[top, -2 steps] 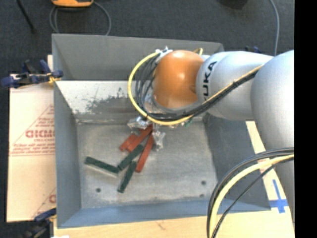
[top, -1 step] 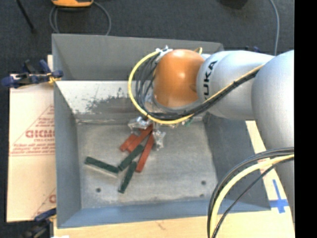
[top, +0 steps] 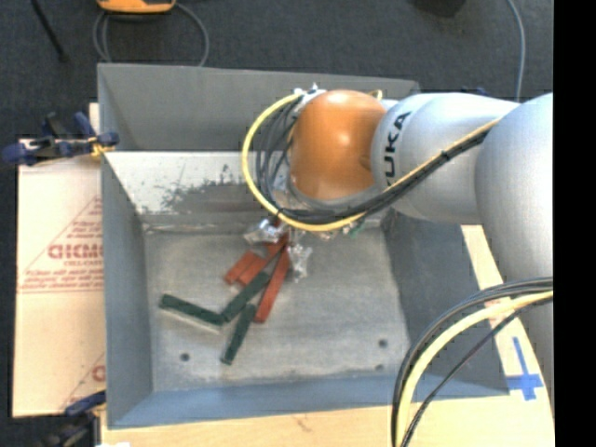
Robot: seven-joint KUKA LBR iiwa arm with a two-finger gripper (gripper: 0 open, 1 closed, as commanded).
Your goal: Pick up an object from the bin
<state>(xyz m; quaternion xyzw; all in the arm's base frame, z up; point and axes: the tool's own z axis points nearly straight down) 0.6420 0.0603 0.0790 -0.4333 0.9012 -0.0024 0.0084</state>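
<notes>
Arm [top: 438, 156], grey bin [top: 123, 277] — red, green sticks [top: 247, 298]

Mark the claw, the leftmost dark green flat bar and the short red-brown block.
claw [top: 282, 243]: camera view, its lower end.
leftmost dark green flat bar [top: 191, 310]: camera view, mid-length.
short red-brown block [top: 244, 269]: camera view, top face.

Looks down on the grey bin [top: 126, 277] from above, tilted somewhat to one side. Near enough to frame all four walls and the arm [top: 447, 156] at right.
</notes>
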